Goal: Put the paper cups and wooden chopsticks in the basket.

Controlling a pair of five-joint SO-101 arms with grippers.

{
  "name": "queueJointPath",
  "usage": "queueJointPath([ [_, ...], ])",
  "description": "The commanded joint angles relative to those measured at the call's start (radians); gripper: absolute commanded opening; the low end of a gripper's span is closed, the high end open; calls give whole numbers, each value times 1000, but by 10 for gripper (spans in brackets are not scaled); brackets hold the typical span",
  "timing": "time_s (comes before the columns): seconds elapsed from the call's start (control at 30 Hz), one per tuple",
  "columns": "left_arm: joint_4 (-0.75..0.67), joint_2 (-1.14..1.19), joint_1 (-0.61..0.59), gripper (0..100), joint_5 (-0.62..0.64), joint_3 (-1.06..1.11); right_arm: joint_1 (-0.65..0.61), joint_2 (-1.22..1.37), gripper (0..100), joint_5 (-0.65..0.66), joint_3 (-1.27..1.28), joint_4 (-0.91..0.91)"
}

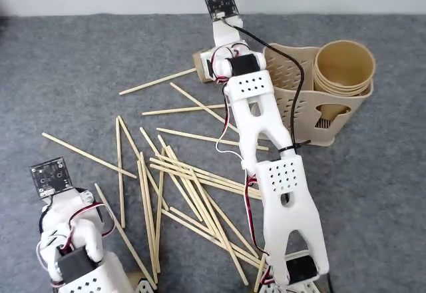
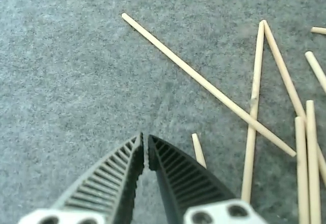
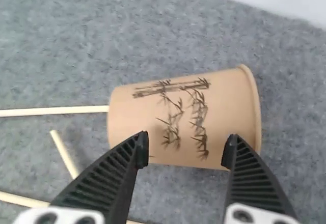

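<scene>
My right gripper [image 3: 187, 145] is partly open. Both fingertips are over a paper cup [image 3: 183, 114]. I cannot tell if they touch it. The cup lies on its side on the grey mat [image 3: 61, 40]. It has little dark bamboo drawings on it. A chopstick [image 3: 51, 111] lies flat on the mat and points at the cup's small end.

From the high view, my right arm [image 1: 266, 140] stretches far across the mat. The cup's end [image 1: 198, 61] peeks out next to the arm's far end. The basket [image 1: 293, 106] stands on the mat just beside that arm. A stack of paper cups [image 1: 343, 63] stands up inside the basket, at the end away from my arm. Lots of wooden chopsticks [image 1: 200, 176] lie all over the mat between my two arms. Many cross over each other. None of them are in the basket.

My left gripper [image 2: 144, 142] is closed, with nothing in it. Its two fingers meet at the tips. It hangs over a bare bit of mat. A long chopstick [image 2: 204, 81] lies ahead of it, well apart. The end of another long chopstick [image 2: 198, 150] lies just beside one finger.
</scene>
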Motion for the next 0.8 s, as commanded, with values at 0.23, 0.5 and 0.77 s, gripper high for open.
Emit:
queueJointPath([
  [0.23, -25, -15, -8, 15, -8, -8, -62, -10, 245, 5, -61, 116],
  [0.5, -25, -15, -9, 15, -6, -8, -162, -8, 245, 9, -57, 133],
  [0.77, -25, -15, -11, 15, -6, -8, -101, -10, 246, 92, -63, 101],
])
